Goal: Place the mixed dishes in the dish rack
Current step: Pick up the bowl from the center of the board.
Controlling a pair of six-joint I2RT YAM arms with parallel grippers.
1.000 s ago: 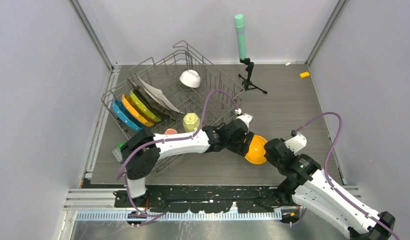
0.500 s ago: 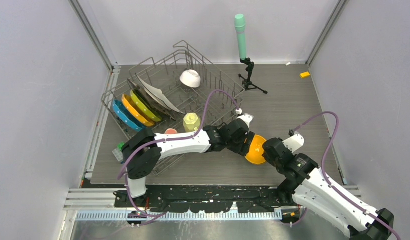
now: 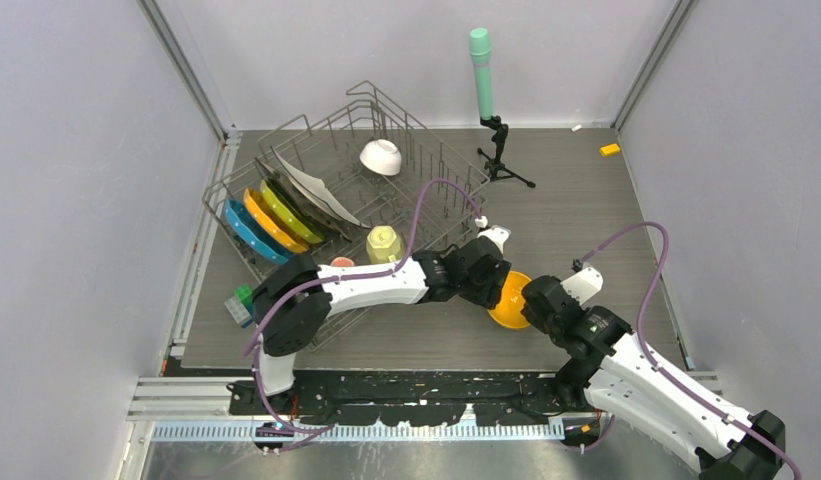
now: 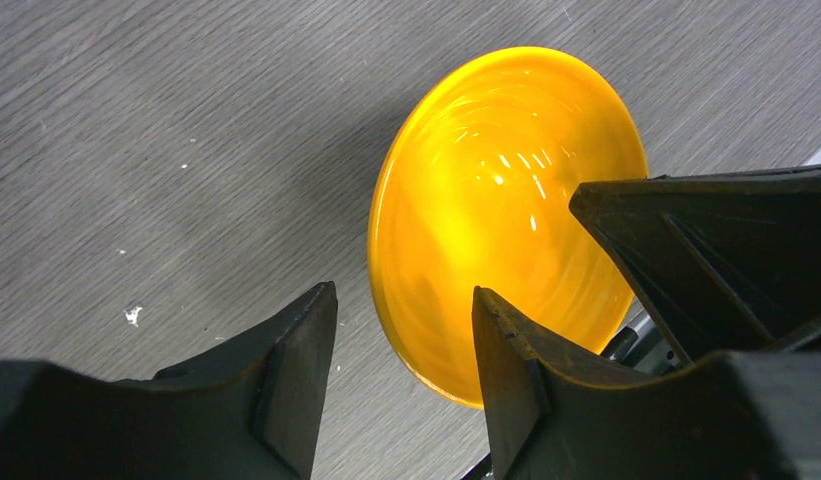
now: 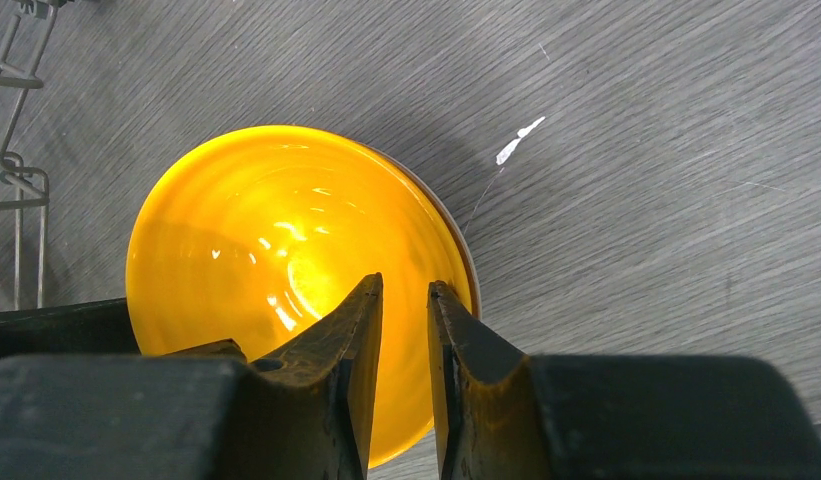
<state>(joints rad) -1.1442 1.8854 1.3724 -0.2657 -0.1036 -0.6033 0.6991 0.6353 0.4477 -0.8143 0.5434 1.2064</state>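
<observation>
top view: the orange bowl point(image 3: 511, 305) sits tilted over the front centre of the grey table point(image 3: 586, 210), caught between two arms. the left arm point(image 3: 371, 285) stretches in from the left and the right arm point(image 3: 646, 385) from the lower right, and both sets of jaws meet at the bowl. behind them on the left stands the dish rack point(image 3: 426, 170). it holds a blue plate point(image 3: 244, 230), an orange plate point(image 3: 266, 222), a yellow-green plate point(image 3: 289, 212) and a white square plate point(image 3: 321, 192) on edge in a row. a white bowl point(image 3: 382, 157) lies among the rear tines, and a pale-yellow mug point(image 3: 383, 243) and a pink mug point(image 3: 341, 263) sit at the near side.

left wrist view: the left jaws stand partly open, their fingers point(image 4: 296, 350) either side of the bowl's near rim. bare table shows between one finger and the rim, so nothing is gripped. a black finger of the right jaws crosses the bowl's right side.

right wrist view: the right jaws are nearly closed, fingers point(image 5: 356, 340) pinching the bowl's rim between them. rack wires show at the far left edge.
</observation>
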